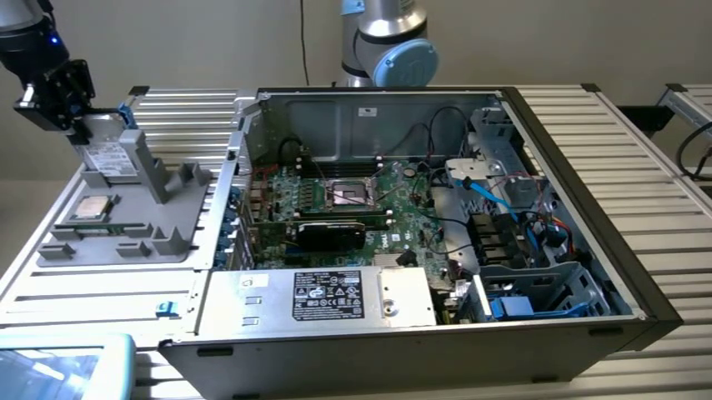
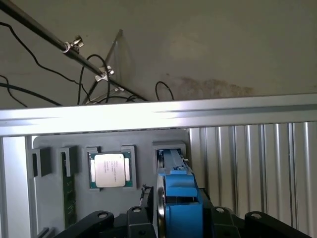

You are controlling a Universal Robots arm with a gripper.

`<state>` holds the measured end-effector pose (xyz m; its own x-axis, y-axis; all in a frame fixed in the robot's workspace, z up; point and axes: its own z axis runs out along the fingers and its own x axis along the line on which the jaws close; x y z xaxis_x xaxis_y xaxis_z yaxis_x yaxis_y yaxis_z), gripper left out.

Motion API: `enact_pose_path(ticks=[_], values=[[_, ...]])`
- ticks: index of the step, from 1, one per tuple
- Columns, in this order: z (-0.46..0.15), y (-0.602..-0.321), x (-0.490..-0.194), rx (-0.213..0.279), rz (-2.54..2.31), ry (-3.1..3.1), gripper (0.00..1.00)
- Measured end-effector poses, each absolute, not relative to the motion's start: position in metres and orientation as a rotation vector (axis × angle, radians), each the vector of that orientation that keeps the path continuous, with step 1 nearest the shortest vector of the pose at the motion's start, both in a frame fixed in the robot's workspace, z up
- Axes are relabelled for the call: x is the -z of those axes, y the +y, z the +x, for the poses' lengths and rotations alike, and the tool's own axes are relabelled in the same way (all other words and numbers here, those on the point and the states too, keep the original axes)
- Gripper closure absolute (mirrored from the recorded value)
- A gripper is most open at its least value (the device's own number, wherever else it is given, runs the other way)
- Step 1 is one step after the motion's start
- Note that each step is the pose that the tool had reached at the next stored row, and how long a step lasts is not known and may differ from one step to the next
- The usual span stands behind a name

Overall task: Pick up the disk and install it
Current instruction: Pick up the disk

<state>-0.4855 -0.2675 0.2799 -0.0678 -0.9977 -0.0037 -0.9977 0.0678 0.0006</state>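
Observation:
The disk (image 1: 113,154), a silver drive with a white label and a blue bracket, stands on edge at the back of the grey holder tray (image 1: 112,242), at the exterior view's left. My gripper (image 1: 95,125) sits on its upper end, not yet shut on it. In the wrist view the disk's blue bracket (image 2: 181,193) runs between my gripper's (image 2: 181,220) black finger links. Whether the disk's lower edge has left the tray, I cannot tell.
A square silver processor chip (image 1: 92,208) (image 2: 110,170) lies in the tray beside the disk. The open computer case (image 1: 445,208) fills the middle, with a silver power supply box (image 1: 333,296) in front and a blue-trimmed drive bay (image 1: 534,292) at the exterior view's right.

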Motion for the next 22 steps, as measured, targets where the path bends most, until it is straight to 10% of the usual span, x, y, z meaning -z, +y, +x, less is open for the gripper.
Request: enact_pose_path(ticks=[22], values=[[-0.4854,-0.2681,-0.2787,-0.008,-2.147,2.288,0.54]])
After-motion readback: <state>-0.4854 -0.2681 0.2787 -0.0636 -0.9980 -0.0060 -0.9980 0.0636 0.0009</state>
